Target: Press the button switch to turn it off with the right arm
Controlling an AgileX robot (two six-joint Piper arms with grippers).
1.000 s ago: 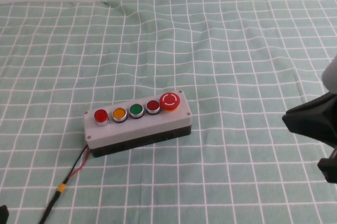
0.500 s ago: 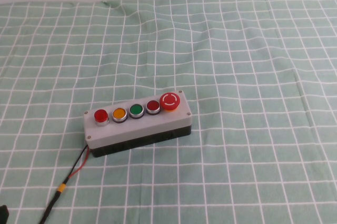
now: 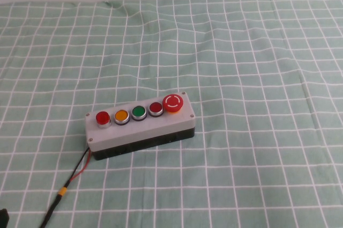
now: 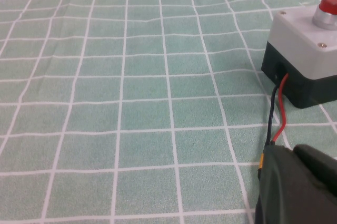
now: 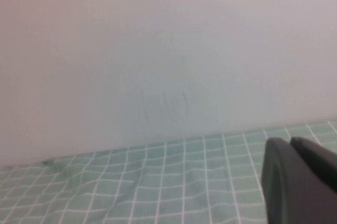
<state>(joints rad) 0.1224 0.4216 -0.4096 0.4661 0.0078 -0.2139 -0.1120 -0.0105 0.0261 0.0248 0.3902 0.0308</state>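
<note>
Right gripper (image 5: 303, 182), fingers pressed together, faces the wall, far from the grey box (image 3: 140, 129). Left gripper (image 4: 297, 187), also closed, waits near the box's wires. The button switch (image 3: 102, 118) sits at the box's end opposite the big knob; pressing seems finished, or needs a fresh approach.

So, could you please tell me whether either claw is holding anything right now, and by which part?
Nothing is held. The left claw hangs low beside the grey five-button switch box, touching nothing; the right claw is raised, facing the wall, far from the small bright-red round button.
</note>
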